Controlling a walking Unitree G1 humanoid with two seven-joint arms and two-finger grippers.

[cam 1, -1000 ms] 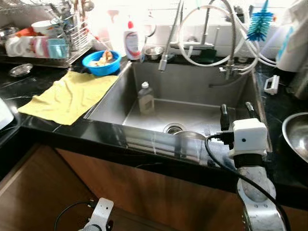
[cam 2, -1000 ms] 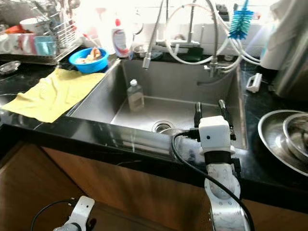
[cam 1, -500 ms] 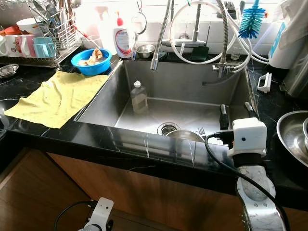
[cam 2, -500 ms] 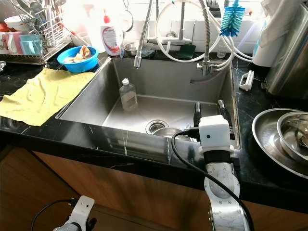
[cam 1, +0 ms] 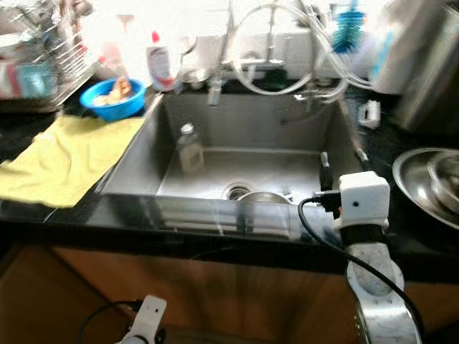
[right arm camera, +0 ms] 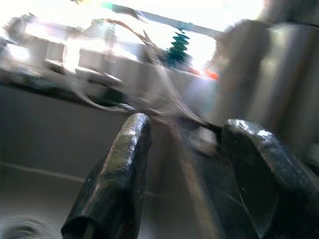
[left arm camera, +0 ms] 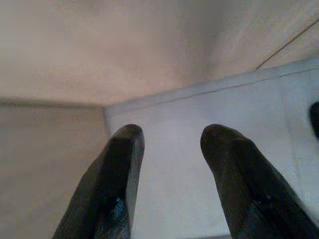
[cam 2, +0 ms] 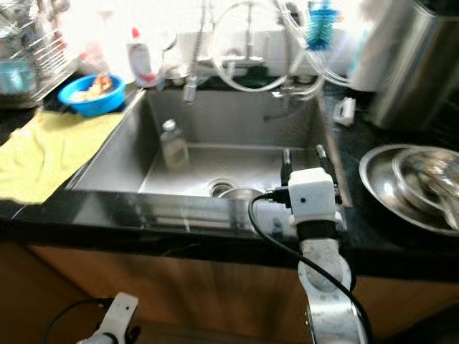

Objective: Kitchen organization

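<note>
Sink (cam 1: 215,154) now sits blurred and shifted: the camera turned. Right gripper (cam 1: 343,156) hovers at its near right rim, fingers apart, empty.

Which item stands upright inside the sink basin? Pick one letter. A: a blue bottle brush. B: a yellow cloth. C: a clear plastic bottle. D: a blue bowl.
C: the clear plastic bottle stands on the floor of the sink, while the blue bowl and yellow cloth are on the counter to its left, and the bottle brush is up behind the taps.
</note>
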